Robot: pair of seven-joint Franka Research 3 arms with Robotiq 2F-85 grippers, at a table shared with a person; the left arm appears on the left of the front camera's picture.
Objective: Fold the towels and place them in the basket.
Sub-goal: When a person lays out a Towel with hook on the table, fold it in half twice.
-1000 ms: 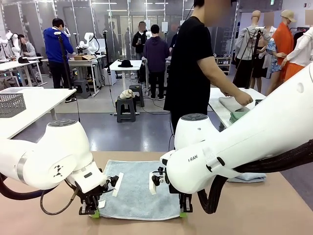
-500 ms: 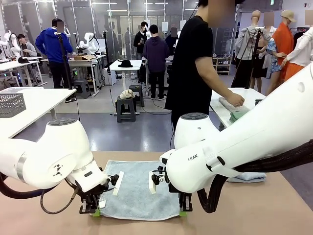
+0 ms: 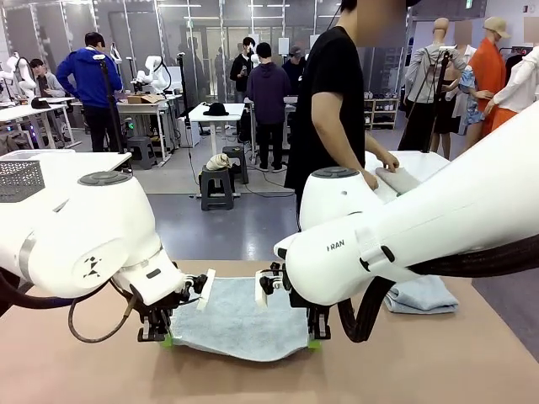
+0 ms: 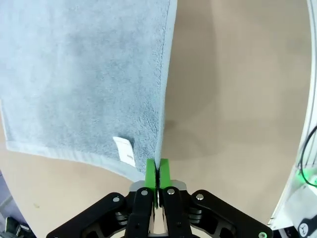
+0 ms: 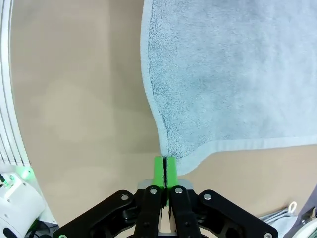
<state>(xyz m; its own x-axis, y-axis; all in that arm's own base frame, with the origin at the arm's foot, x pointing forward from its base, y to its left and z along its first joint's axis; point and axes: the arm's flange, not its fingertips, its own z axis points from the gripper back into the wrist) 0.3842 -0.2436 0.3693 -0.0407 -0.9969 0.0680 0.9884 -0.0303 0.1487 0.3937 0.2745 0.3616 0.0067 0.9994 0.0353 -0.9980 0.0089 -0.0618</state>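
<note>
Two white robot arms crowd the near edge of a tan table (image 3: 472,362), their bulk hiding much of the work. In the front view the left gripper (image 3: 166,338) and the right gripper (image 3: 314,339) show only as dark fingers tipped with green, low under the wrists. How the jaws stand is hard to read from there.

The wrist views settle it. The left gripper (image 4: 157,173) has its green pads pressed together on one near corner of a light blue-grey towel (image 4: 84,74), just beside a small white label (image 4: 124,150). The right gripper (image 5: 164,171) is likewise closed tight, pinching the other near corner where the hem curls down to meet the pads.

From the front, the towel (image 3: 240,324) lies at the table's middle between the two arms, its near edge sagging between the grippers, its far corners hidden behind the wrists. The label cannot be made out from this side.

A second towel (image 3: 425,296) lies folded to the right, half covered by the right arm. The dark mesh basket (image 3: 18,179) stands on a white side table (image 3: 76,168) far left, well apart from both towels and cut off by the frame edge.

At the far side a person in black (image 3: 333,109), turned away, rests a hand (image 3: 370,178) by a grey cloth (image 3: 400,179) on another table.
</note>
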